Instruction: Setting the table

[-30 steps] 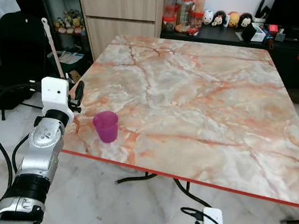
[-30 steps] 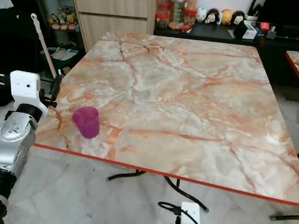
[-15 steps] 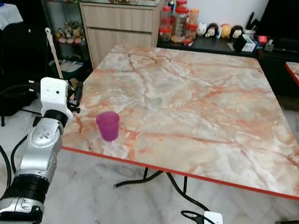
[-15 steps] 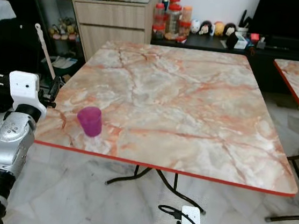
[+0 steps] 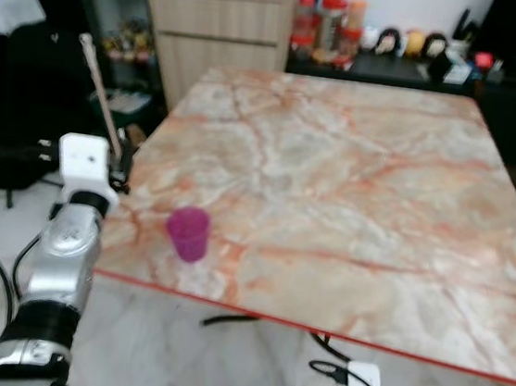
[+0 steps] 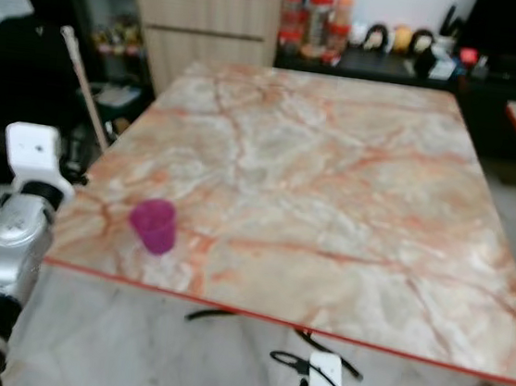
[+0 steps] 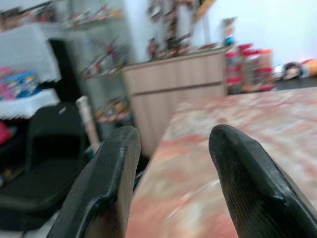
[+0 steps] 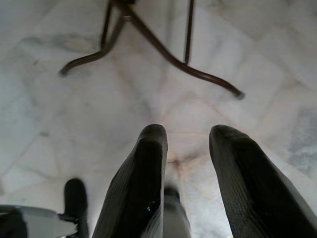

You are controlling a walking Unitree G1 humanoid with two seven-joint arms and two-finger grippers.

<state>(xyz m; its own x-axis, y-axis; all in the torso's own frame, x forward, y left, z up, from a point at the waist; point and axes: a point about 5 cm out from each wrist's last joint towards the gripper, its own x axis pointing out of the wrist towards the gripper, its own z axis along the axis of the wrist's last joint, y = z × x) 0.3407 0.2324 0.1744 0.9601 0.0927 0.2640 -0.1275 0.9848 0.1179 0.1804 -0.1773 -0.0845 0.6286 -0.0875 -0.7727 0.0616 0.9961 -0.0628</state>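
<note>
Purple cup [image 5: 188,233] stands upright on the marble tabletop [image 5: 352,185], lower left of the left eye frame, close to the near red-trimmed edge and the table's left corner. Long axis vertical, mouth up, looks empty as far as blur allows.

Key relation: cup lies to the right of and a little below the left end effector [image 7: 171,183] in the frame. The white wrist block [image 5: 83,159] sits at the tabletop's left edge, just beside the cup but apart, no contact. Left arm is clearly the nearer one.

Left arm pose: forearm raised steeply from lower left, wrist about level with the tabletop edge. Wrist view has the two black fingers [image 7: 106,183] spread wide w/ nothing between; they aim along the tabletop toward the cabinet [image 7: 173,94] at the back, not at the cup.

Right end effector [image 8: 185,183] hangs low, pointing at the floor near the table legs [image 8: 163,49]; fingers apart, empty.

Judgement: any regrasp of the cup would need the left wrist swung inward to the right.
</note>
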